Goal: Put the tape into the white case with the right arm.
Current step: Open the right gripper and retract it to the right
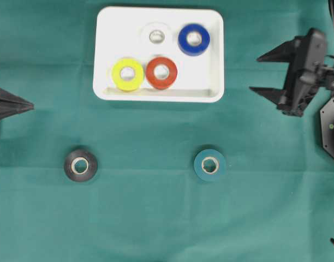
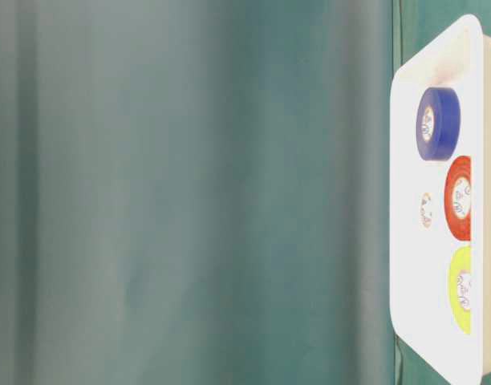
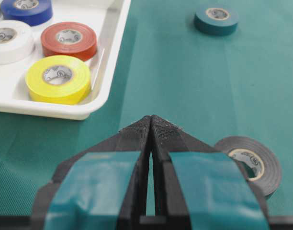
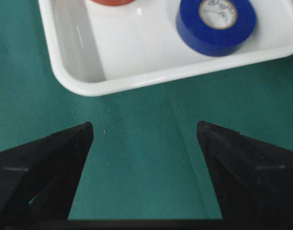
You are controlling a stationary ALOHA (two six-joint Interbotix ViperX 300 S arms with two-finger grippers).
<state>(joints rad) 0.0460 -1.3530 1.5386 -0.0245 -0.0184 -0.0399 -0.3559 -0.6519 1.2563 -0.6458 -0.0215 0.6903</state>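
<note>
The right gripper (image 1: 256,73) hangs at the right side of the desk (image 1: 156,218), level with the white case (image 1: 210,54) and well apart from it, its two black fingers (image 1: 276,53) spread wide with nothing between them and their tips aimed toward the case. Its own wrist view confirms this: bare green cloth lies in the gap, and just beyond the tips sits the near corner of the case with the blue roll (image 4: 216,21) inside. Four rolls already lie flat in the case: white (image 1: 155,36), blue, red (image 1: 161,72) and yellow (image 1: 127,74). Two are left on the cloth, a teal roll (image 1: 210,165) and a black roll (image 1: 80,165). What matters for the next move is that neither lies ahead of the open fingers; both sit off to one side of the line they point along, toward the lower edge of the overhead view. The teal roll is the nearer of the two to the right fingers, so it looks the likelier pick, and the arm would probably have to swing round and descend over it. Lying flat and round, it offers no preferred grip axis. The black roll rests just beside the left gripper (image 3: 151,119), whose teal-patched fingers are pressed together, empty.
</note>
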